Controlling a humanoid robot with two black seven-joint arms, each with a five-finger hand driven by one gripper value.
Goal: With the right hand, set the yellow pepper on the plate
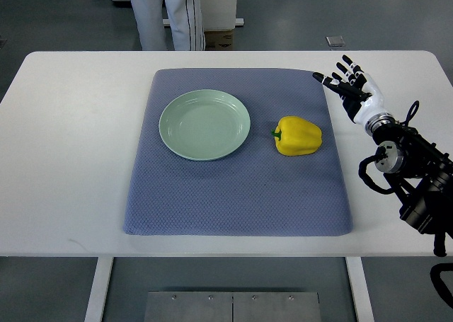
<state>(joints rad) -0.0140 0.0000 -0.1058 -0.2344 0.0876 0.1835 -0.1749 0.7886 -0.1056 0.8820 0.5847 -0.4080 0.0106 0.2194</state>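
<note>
Nearest the camera, the blue mat is seen spread across the white table. On it the yellow pepper lies on its side, stem toward the green plate, just beside it but apart. The right hand is held over the mat's far right corner, fingers spread, nothing gripped, well clear of the pepper. The reach appears not yet made. Next, the hand must be brought over the pepper and closed around its body. A person's legs are seen beyond the table.
</note>
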